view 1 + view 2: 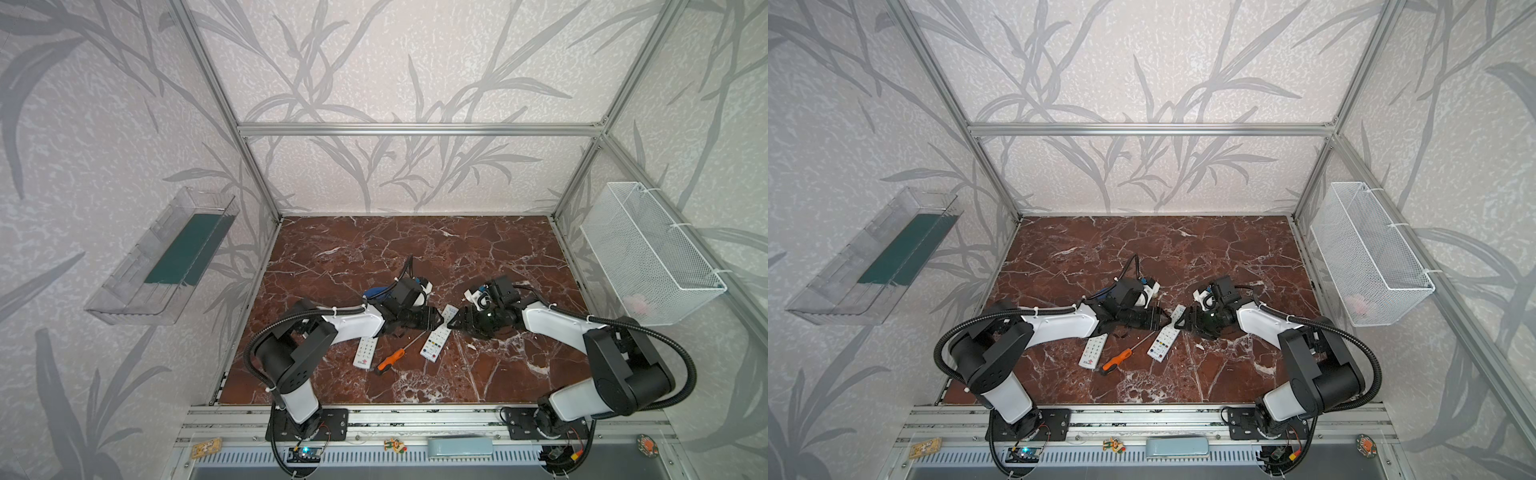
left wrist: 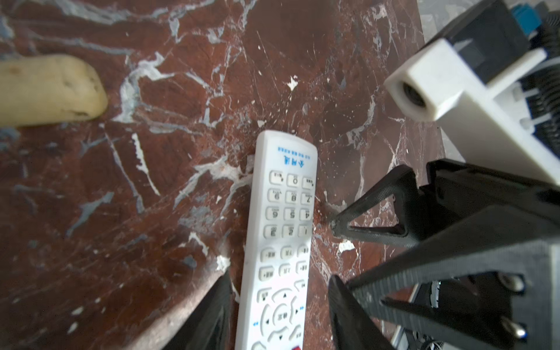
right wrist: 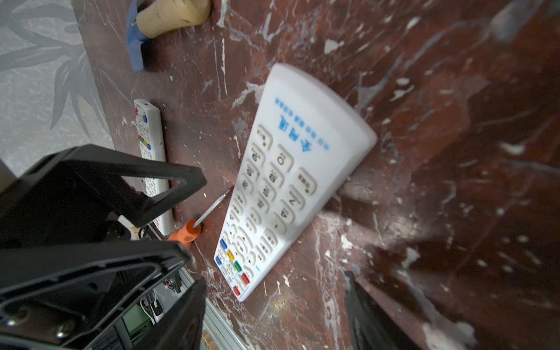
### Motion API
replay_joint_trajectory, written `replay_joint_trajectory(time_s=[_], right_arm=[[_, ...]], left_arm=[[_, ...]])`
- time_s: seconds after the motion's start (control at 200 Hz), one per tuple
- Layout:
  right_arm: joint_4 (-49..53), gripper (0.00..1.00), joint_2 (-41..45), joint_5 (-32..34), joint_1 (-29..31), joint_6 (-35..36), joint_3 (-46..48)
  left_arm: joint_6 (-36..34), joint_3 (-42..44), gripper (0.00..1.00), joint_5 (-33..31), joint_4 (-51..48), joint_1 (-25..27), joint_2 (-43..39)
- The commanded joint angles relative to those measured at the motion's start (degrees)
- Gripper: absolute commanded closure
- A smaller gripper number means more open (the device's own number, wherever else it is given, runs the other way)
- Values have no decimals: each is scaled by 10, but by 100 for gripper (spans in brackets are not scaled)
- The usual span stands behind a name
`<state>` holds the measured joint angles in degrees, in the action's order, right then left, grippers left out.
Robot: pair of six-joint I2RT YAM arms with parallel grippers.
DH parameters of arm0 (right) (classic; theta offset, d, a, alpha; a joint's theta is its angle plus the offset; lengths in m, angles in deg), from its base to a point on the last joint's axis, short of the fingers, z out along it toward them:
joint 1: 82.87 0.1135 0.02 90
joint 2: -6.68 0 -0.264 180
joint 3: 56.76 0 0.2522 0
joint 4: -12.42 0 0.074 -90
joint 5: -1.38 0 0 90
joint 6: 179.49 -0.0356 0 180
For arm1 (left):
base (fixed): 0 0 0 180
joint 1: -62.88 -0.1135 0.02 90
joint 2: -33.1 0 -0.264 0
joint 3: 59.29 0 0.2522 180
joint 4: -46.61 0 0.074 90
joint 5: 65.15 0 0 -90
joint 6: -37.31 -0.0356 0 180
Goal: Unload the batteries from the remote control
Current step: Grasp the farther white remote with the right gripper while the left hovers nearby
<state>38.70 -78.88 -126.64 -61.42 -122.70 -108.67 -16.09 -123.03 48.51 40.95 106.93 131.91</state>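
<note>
A white remote control [image 1: 434, 347] [image 1: 1162, 344] lies buttons up on the marble table, between my two grippers. In the left wrist view it [image 2: 283, 230] runs between the left gripper's [image 2: 280, 275] fingers, with a gap on each side, so that gripper is open. My right gripper [image 3: 272, 281] is open and empty just off the remote's [image 3: 281, 181] number-key half. In both top views the two grippers' tips [image 1: 439, 318] [image 1: 452, 325] nearly meet over the remote's middle. The batteries are hidden and the remote's back does not show.
A second white remote [image 1: 365, 353] [image 3: 150, 145] and an orange-handled screwdriver [image 1: 390, 359] [image 3: 209, 212] lie just left of the first. A beige and blue object [image 2: 51, 91] rests behind the left arm. A wire basket [image 1: 652, 253] hangs on the right wall and a clear tray [image 1: 162, 257] on the left wall.
</note>
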Motion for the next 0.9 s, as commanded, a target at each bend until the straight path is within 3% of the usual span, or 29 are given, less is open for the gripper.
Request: replay_joint_trajectory(time_s=[0.0,0.295,0.43,0.495,0.53,0.66,0.805,0.895], right_arm=[[-7,31,7,-3,3,4,5],[6,32,25,5,1,14,11],[63,22,38,33,6,35,-4],[112,13,45,81,25,47,-26],[140,0,47,116,43,48,-40],[199,1,44,220,106,8,-77],[203,1,31,272,159,-61,-103],[214,1,11,300,184,-91,-128]], left_arm=[[-21,-26,47,-10,-20,1,13],[-29,-64,47,0,-61,2,55],[-24,-72,47,-16,-71,2,51],[-35,-74,44,-46,-99,0,26],[-44,-75,41,-65,-119,-3,8],[-81,-72,34,-133,-193,-21,-77],[-97,-44,31,-214,-242,-41,-176],[-102,-15,28,-231,-249,-57,-236]])
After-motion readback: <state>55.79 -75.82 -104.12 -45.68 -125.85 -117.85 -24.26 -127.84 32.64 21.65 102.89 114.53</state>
